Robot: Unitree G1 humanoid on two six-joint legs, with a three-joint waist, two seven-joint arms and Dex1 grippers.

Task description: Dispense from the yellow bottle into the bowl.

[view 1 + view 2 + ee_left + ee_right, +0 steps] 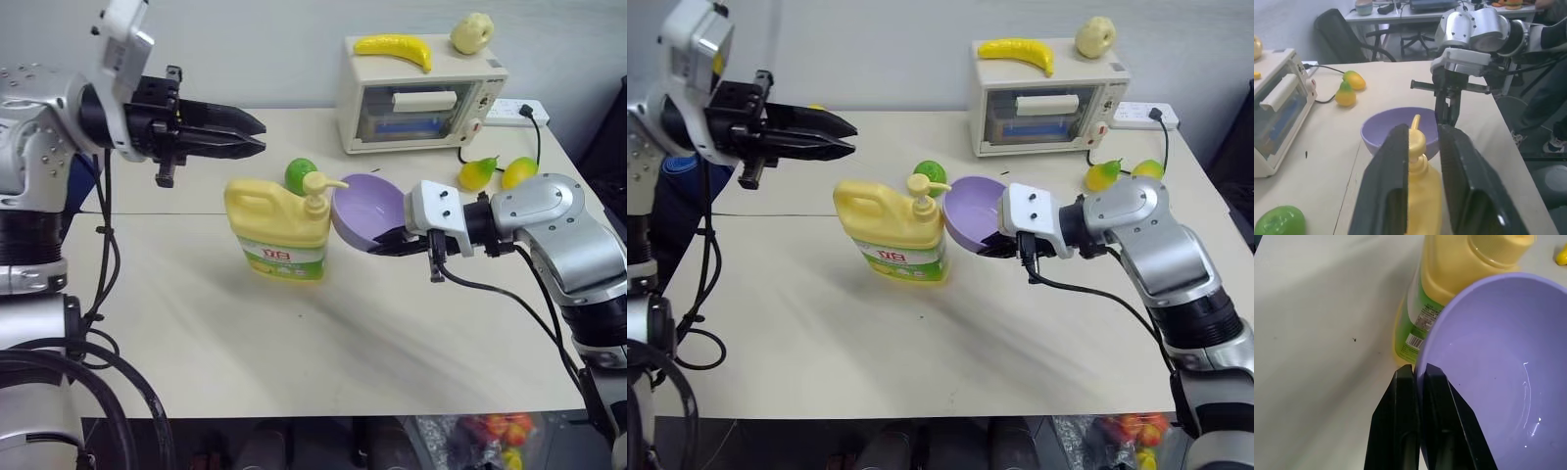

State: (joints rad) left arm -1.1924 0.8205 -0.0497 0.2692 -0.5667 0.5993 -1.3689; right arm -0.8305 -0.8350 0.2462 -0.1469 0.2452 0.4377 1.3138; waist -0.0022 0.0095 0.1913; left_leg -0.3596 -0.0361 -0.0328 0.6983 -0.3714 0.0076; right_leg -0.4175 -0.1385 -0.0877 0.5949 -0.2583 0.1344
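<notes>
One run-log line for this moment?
right gripper: shut on bowl rim, tilted beside yellow bottle nozzle | left gripper: near shut, empty, above bottle | bottle: upright on table

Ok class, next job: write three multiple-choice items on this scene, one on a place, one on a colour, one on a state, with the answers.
1. Where does the banana lie?
A. on top of the toaster oven
B. on the floor
C. inside the oven

2. What colour is the bowl?
A. green
B. white
C. purple

3. How is the bowl placed?
A. lying inside the oven
B. tilted, its rim clamped in the right pincer
C. upside down on the oven

Answers:
1 A, the banana rests on the oven's roof next to a pale fruit.
2 C, its inside and outside are both lavender-purple.
3 B, the black fingers pinch the rim and the bowl leans beside the yellow bottle.
</notes>
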